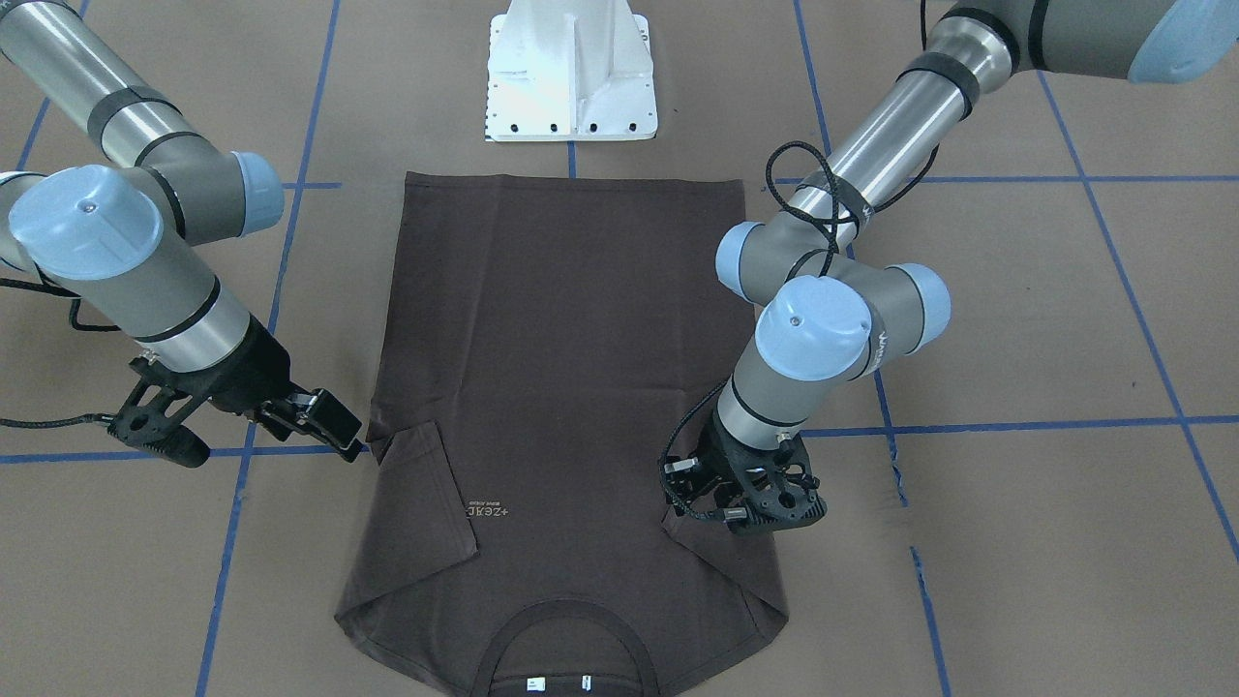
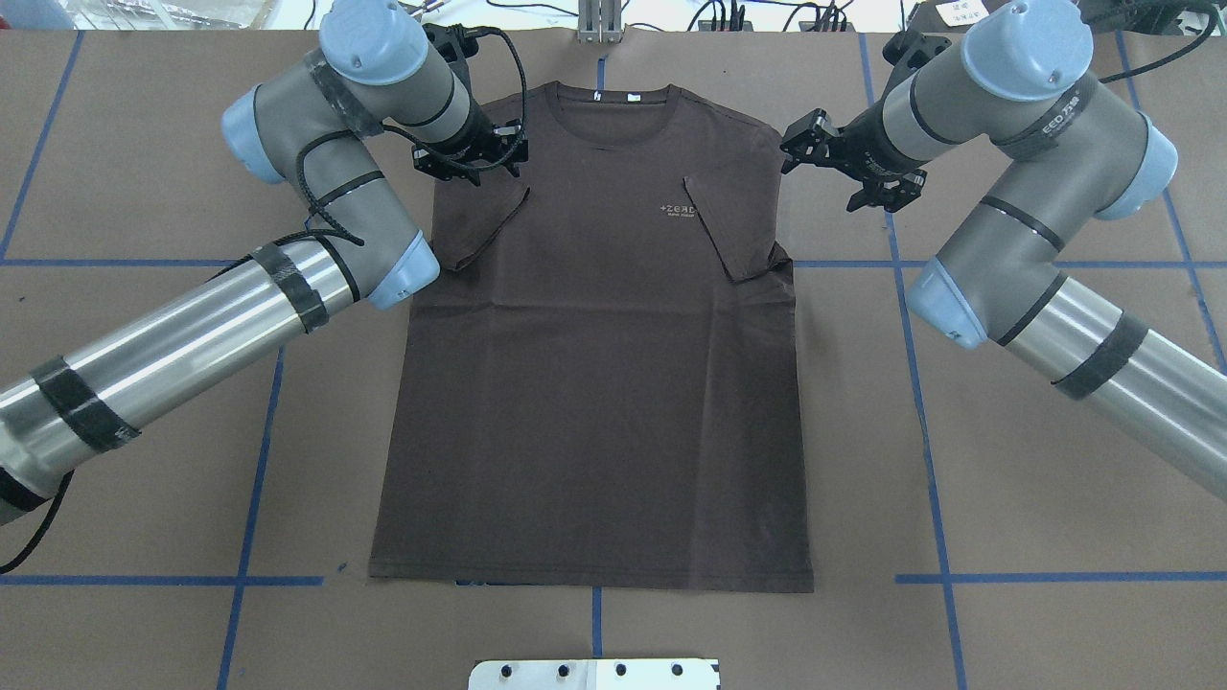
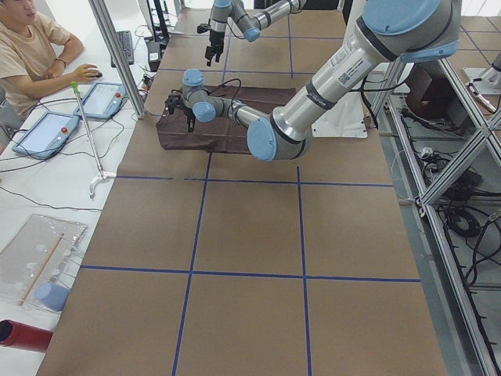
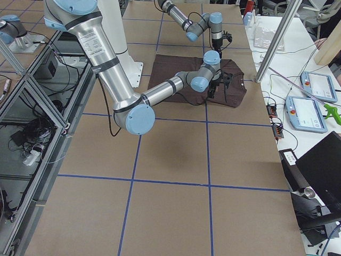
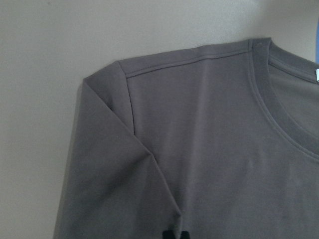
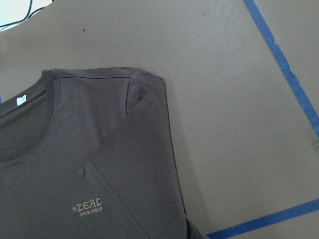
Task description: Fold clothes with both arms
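Seeing shirt (image 2: 599,383) run lengthwise collar to hem; we have left gripper (image 2: 516,151) over one shoulder, opening unclear, right gripper (image 2: 792,144) spread just beside the other.

The left gripper (image 2: 516,151) and right gripper (image 2: 790,149) hang low, pointing inward toward each other, fingers (image 2: 518,134) parted, holding nothing

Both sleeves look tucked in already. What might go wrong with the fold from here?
The tucked sleeves lie loose on the T-shirt; lifting the shoulders may flip them open. The left tool is over the cloth while the right tool sits at its edge, so uneven grips could skew the fold.
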